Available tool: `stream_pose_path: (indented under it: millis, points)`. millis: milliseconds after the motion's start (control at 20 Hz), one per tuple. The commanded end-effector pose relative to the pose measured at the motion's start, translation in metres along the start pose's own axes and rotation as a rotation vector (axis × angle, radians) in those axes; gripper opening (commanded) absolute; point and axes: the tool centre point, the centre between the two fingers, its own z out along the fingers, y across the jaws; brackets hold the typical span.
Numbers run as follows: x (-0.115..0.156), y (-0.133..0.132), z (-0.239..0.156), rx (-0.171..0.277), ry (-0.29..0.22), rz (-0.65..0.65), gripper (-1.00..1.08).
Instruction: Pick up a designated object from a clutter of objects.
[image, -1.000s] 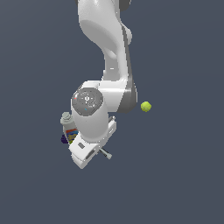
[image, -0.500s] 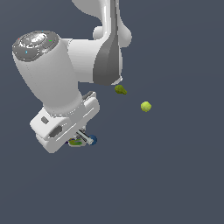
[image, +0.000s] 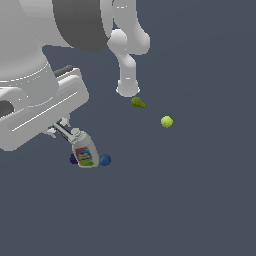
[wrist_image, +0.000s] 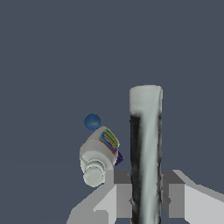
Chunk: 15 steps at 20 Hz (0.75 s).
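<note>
Marker pen (wrist_image: 146, 153), white-grey with a dark side, is seen in the wrist view standing lengthwise between the two fingers (wrist_image: 124, 192) of the claw (wrist_image: 146, 194), which is closed on it from both sides; its pale rounded end points away from the camera. In the exterior view the pen (image: 62, 131) is seen only as a thin grey bar projecting from under the large white body of the claw (image: 56, 129) at the exterior view's left, the fingers themselves being mostly hidden there. White bottle (image: 84, 151) with a colourful label is recorded standing upright on the dark grey bench (image: 200, 200), its cap end nearest the pen tip; whether pen and bottle touch cannot be told. Blue ball (image: 105, 160) is placed just beside the bottle's base, and a purple bit (image: 73, 159) shows at the bottle's other side, partly covered. Green piece (image: 137, 103) lies near the foot of the arm's base (image: 127, 89), and a yellow-green ball (image: 167, 121) rests alone, well apart from the bottle group, toward the exterior view's right.
</note>
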Motion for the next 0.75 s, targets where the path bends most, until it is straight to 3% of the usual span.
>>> stream_pose_path:
  millis: [0,700]
  points:
    - [-0.010,0.005,-0.018,0.001,0.000,-0.001,-1.00]
    - [-0.028,0.017,-0.053,0.001,-0.001,0.000,-1.00]
